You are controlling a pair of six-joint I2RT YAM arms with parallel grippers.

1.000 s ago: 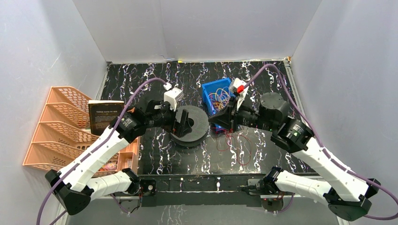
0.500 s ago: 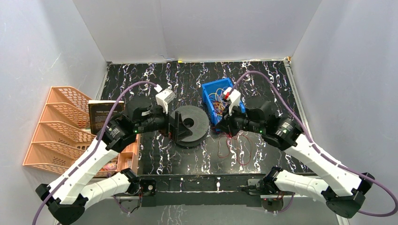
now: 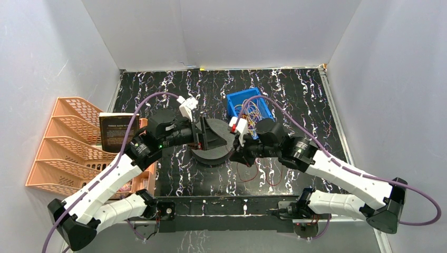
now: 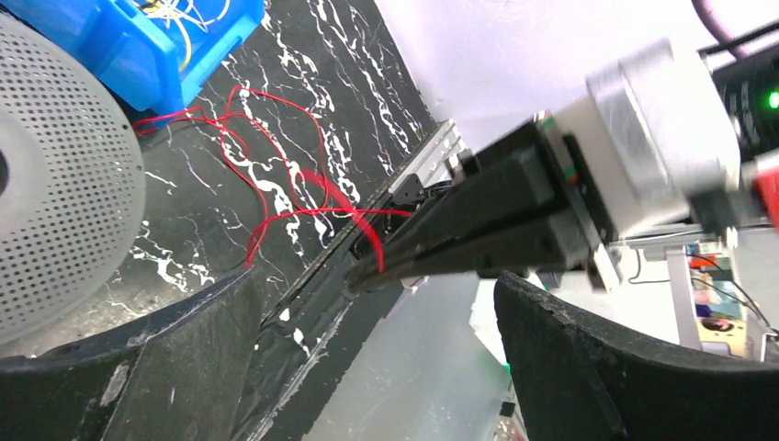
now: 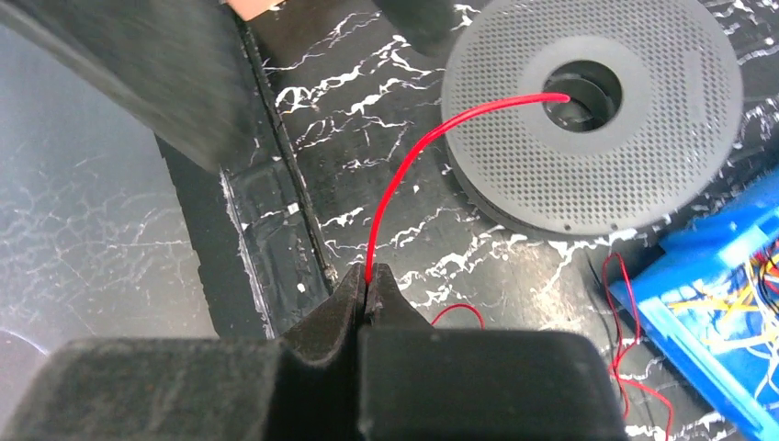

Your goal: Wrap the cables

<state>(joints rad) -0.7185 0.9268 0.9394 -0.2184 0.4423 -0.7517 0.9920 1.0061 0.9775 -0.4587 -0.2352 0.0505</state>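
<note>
Above the spool (image 3: 220, 141), the left gripper (image 3: 204, 138) has its fingers (image 4: 138, 367) spread wide. At the spool's near right edge, the right gripper (image 5: 367, 280) pinches the red strand (image 5: 397, 170), which sticks out free in the air. Slack loops lie on the table (image 3: 295, 105) right of the spool. The other cables (image 3: 252, 112) fill the blue bin (image 3: 231, 104) behind it.

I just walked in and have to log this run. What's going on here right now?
The right gripper is shut on a red cable, whose end sticks out in the air above the black perforated spool. The left gripper is open above the spool, holding nothing. More thin cables sit tangled in the blue bin. No turns show on the spool yet.
</note>
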